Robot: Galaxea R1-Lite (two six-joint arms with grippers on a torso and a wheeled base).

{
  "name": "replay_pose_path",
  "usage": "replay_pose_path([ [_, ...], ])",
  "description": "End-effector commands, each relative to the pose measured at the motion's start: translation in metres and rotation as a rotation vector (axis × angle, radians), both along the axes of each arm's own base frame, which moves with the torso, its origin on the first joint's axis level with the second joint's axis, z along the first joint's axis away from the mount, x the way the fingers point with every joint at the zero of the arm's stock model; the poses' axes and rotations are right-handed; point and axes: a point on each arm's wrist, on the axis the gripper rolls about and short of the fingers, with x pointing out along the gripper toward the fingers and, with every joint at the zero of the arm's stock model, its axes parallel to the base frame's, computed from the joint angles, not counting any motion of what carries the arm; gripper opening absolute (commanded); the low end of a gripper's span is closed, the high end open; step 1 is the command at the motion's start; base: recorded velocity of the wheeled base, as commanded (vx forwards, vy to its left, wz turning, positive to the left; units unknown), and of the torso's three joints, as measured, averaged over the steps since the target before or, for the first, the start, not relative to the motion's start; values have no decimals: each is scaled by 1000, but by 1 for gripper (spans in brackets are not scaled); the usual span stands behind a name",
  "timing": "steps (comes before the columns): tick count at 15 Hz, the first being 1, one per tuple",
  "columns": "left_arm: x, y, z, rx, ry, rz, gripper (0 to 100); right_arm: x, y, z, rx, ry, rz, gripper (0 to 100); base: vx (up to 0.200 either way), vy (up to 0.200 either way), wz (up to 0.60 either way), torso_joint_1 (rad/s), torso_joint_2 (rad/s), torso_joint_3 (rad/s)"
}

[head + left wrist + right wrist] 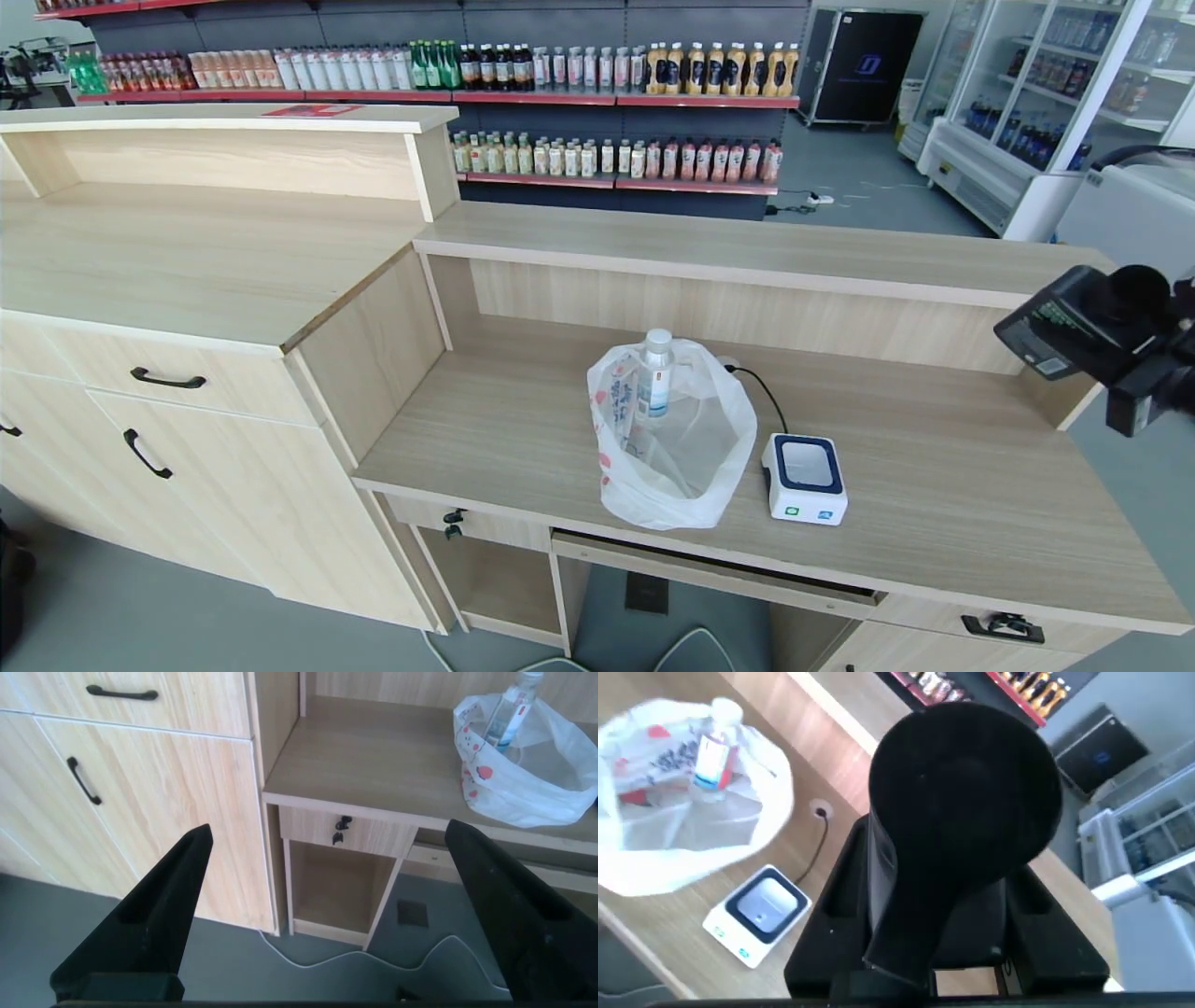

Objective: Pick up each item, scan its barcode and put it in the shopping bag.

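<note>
A white plastic shopping bag stands open in the middle of the lower counter, with a clear bottle upright inside it. Just right of the bag sits a white barcode scanner with a dark-rimmed window. My right gripper hangs above the counter's right end, shut on a black item with a label on its side. In the right wrist view this black item stands high over the scanner and bag. My left gripper is open, high beside the counter front, with the bag far off.
A taller wooden counter with drawers adjoins on the left. The scanner's black cable runs back to a hole in the desk. A raised ledge borders the counter's rear. Drink shelves and glass fridges stand behind.
</note>
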Motion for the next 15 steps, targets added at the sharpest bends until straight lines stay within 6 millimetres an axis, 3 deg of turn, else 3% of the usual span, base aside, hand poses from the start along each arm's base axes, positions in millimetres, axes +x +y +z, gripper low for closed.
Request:
replay_pose_path([
  [1,0,0,0,0,-1,1,100,31,-14,-46,-84,106,-43,0,0,0,0,0,0,0],
  [7,0,0,0,0,-1,1,100,68,-23,-93,-242,84,17,0,0,0,500,2,0,0],
  [9,0,0,0,0,-1,1,100,76,-29,-106,-294,58,47,0,0,0,0,0,0,0],
  [15,0,0,0,0,-1,1,100,71,-81,-151,-538,88,182,0,0,0,0,0,0,0],
])
